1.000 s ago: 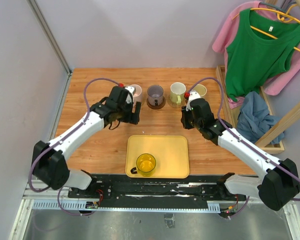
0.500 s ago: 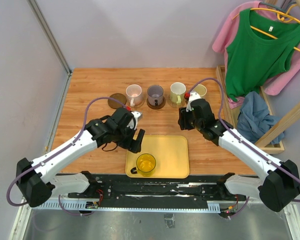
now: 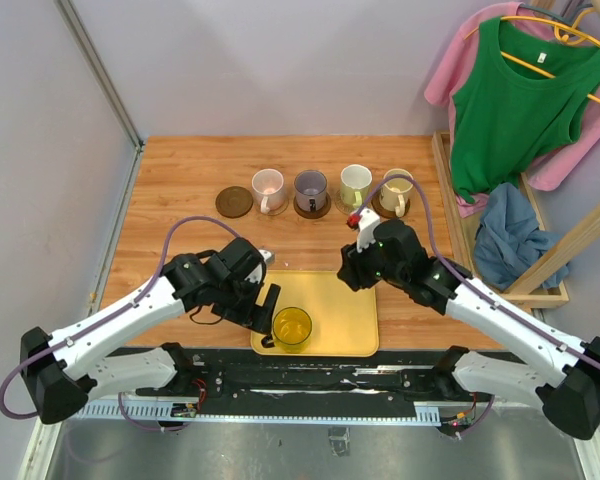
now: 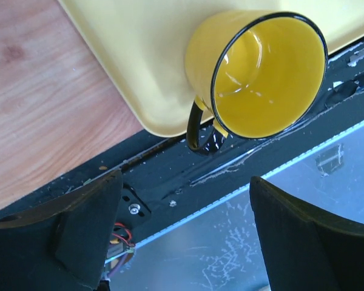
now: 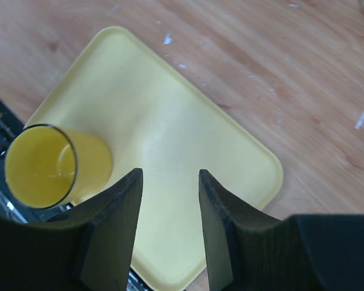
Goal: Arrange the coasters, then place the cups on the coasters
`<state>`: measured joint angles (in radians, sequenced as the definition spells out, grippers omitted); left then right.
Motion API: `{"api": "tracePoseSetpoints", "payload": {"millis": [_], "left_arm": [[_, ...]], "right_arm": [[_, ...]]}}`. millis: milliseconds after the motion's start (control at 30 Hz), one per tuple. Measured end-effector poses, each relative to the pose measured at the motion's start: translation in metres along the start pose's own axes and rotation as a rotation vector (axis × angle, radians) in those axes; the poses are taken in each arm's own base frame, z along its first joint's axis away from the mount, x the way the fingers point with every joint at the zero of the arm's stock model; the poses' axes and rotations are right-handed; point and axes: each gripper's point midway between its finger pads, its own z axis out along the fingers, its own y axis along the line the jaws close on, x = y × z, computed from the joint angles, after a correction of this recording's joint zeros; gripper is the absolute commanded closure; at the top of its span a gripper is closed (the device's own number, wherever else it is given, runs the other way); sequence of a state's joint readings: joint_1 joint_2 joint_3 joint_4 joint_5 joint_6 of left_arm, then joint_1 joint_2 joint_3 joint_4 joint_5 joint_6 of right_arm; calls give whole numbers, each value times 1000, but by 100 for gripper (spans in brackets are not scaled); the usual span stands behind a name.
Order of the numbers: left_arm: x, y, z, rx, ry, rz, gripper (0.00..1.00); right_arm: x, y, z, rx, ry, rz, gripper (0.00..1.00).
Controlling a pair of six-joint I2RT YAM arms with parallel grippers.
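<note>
The wooden table [image 3: 180,260] is carrying a yellow tray [image 3: 340,310] at its near middle, and both arms are reaching over it. The left gripper [image 3: 267,308] is hanging at the tray's near-left corner with its jaws spread wide and nothing between them. The right gripper [image 3: 350,272] is hovering over the tray's far edge, jaws about half apart and also empty.

The yellow cup [image 3: 292,327] is standing upright in the tray's near-left corner, handle pointing toward the tray's left edge, just ahead of the left fingers [image 4: 85,230].

The cup is sitting so near the tray's lip that a skewed approach would probably shove it over the lip or tip it. A finger catching the handle could spin it. Two grippers working over one tray are also risking a bump.

Five cups are in view: the yellow one, plus pink [image 3: 267,185], purple-grey [image 3: 311,186], green-white [image 3: 356,182] and cream [image 3: 397,186] in a far row. One bare coaster [image 3: 234,202] is lying at that row's left end. Dark rims are showing under the purple-grey and cream cups, but the other two are unclear.
</note>
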<state>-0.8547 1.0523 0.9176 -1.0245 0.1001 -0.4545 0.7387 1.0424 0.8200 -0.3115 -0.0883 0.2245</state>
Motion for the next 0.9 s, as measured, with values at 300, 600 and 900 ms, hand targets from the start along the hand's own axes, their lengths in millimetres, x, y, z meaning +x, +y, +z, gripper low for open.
{"api": "tracePoseSetpoints", "payload": {"millis": [300,600,900], "left_arm": [[17,-5,-3,43,8,-45,10],[32,-4,10,59,33,-74,9],[30,-10,18,94,20,-72,9]], "right_arm": [[28,58,10,-157,108,-130,67],[48,96,22,-257,211,-225,64],[50,111,30,-327,252,-249,63]]}}
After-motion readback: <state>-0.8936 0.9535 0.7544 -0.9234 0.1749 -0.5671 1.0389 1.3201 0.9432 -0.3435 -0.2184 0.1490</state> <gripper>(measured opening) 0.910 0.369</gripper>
